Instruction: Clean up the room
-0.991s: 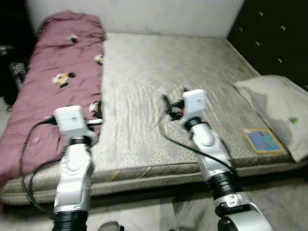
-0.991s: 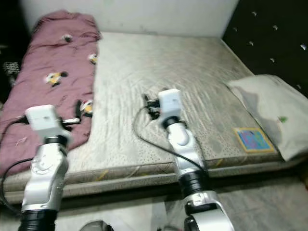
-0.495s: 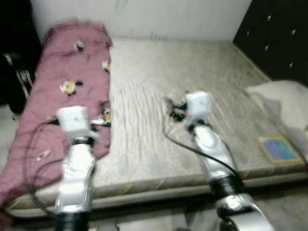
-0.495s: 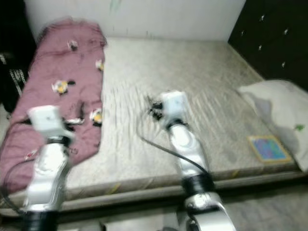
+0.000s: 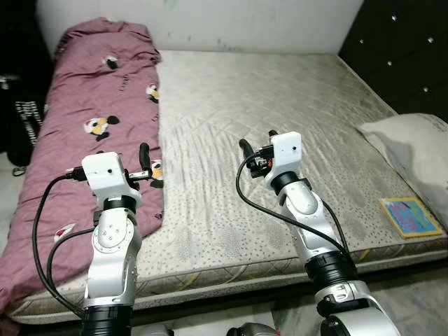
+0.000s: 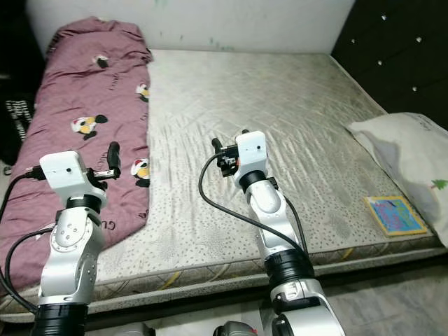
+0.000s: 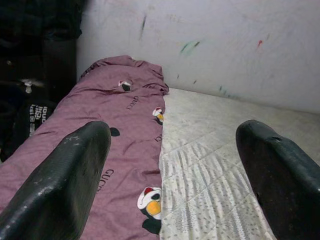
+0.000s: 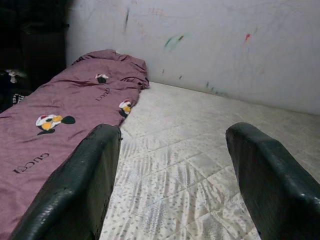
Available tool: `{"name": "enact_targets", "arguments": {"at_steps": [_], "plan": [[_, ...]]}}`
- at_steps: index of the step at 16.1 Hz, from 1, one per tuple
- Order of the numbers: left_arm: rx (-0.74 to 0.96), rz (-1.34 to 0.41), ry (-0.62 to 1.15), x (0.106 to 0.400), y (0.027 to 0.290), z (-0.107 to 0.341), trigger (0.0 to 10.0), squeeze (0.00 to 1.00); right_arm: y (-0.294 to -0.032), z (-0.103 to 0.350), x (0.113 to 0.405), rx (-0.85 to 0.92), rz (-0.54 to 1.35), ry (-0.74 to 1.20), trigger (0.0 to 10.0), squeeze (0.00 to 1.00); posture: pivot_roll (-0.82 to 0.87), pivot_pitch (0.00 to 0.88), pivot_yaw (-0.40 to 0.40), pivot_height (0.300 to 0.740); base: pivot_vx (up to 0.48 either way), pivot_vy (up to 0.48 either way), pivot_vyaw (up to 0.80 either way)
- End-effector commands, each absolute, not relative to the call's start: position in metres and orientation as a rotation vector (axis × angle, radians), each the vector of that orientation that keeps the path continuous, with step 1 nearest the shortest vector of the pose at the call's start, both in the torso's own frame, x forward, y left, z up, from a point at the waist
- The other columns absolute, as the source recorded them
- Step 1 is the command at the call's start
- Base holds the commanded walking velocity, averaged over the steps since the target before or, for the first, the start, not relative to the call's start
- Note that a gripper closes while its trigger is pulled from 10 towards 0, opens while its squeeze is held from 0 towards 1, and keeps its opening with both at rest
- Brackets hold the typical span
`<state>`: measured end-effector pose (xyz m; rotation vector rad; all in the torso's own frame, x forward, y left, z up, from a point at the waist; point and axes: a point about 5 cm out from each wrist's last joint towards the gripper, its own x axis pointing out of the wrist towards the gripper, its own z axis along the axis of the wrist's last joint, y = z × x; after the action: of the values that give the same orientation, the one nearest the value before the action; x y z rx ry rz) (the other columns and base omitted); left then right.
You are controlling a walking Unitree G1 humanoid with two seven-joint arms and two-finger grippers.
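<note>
Lying along the robot's left side of the mattress (image 5: 280, 105), the maroon blanket (image 5: 91, 119) (printed with small cartoon figures and lettering) is stretching from about 11 o'clock at the far wall (image 5: 210, 21) down to 8 o'clock at the near edge, where it is spilling over the side. The left gripper (image 5: 148, 166) is hovering well above the blanket's inner edge at roughly 9 o'clock of the head view — its fingers are standing spread wide and gripping nothing, with the blanket directly beneath and ahead of them. In the left wrist view the two black fingers (image 7: 65, 180) are framing the blanket's border, where it is meeting the bare mattress.

The right gripper (image 5: 257, 145) is hanging over the bare mattress near the centre, fingers parted and empty; the blanket is lying well apart from it, off toward 10 o'clock.

A pale pillow (image 5: 416, 157) is resting at 3 o'clock against the dark tufted headboard (image 5: 399, 49), and a small colourful book (image 5: 411, 215) is lying flat at 4 o'clock — just beside the pillow, near the mattress edge. Dark items at 9 o'clock, beyond the blanket, are too shadowed to make out.
</note>
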<state>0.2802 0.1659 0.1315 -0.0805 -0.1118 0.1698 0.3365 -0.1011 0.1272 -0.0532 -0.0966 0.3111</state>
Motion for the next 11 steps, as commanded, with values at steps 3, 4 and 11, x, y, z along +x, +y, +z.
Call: {"name": "enact_targets", "arguments": {"at_steps": [3,4,11], "plan": [[-0.08,0.158,-0.114,0.2799,0.1626,0.1323,10.0,0.0,-0.105,0.1317,0.3382,-0.062,0.305,-0.112,10.0,0.0,0.02,0.0,-0.078,0.74,0.0,0.0,0.0],[-0.08,0.158,-0.114,0.2799,0.1626,0.1323,10.0,0.0,-0.105,0.1317,0.3382,-0.062,0.305,-0.112,10.0,0.0,0.02,0.0,-0.078,0.74,0.0,0.0,0.0],[-0.093,0.165,-0.115,0.2807,0.1638,0.1338,10.0,0.0,-0.1022,0.1297,0.3378,-0.05,0.311,-0.104,10.0,0.0,0.03,0.0,-0.075,0.74,0.0,0.105,0.0]]}}
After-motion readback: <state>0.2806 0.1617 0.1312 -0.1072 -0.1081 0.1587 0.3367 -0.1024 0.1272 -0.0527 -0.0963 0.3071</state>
